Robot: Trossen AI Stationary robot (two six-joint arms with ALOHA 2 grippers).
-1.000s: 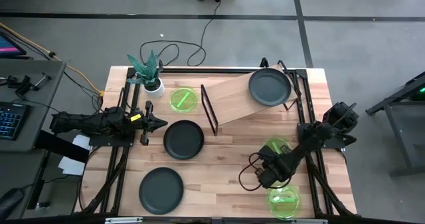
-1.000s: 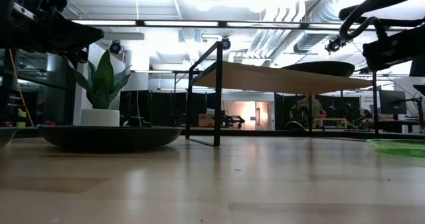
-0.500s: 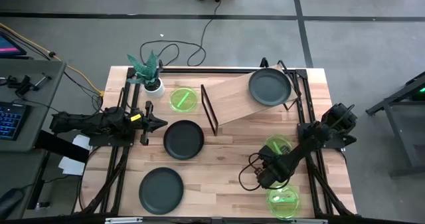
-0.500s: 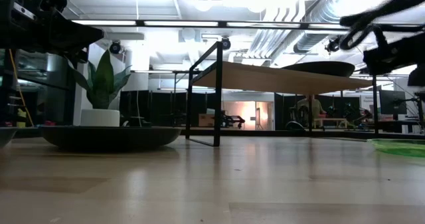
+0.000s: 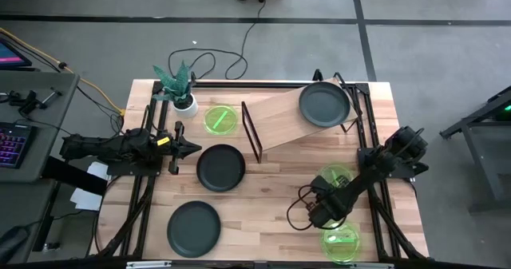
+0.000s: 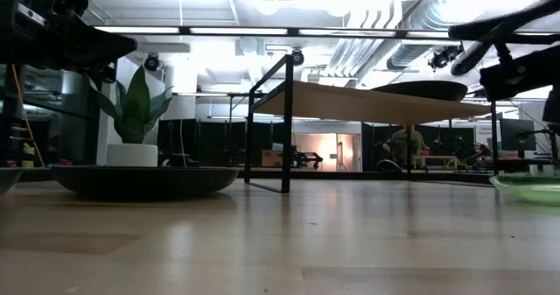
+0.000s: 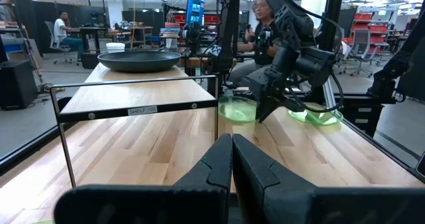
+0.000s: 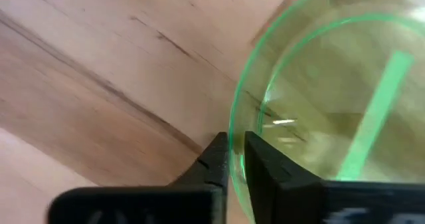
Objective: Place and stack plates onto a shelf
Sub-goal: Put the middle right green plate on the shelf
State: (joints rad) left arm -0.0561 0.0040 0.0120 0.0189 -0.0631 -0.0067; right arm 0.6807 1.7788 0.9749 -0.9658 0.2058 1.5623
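a: near the table's front right corner, what has the right gripper [image 5: 326, 219] got?
b: its fingers pinch the rim of a green plate [image 5: 341, 243]
a: and the left gripper [image 5: 194, 148]?
b: closed, empty, beside a grey plate [image 5: 220, 168]

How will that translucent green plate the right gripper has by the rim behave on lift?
The translucent neon-green plate looks thin and glossy, so probably light but slippery. The right gripper pinches only its rim, so it may tilt or pivot. It looks rigid, unlikely to flop.
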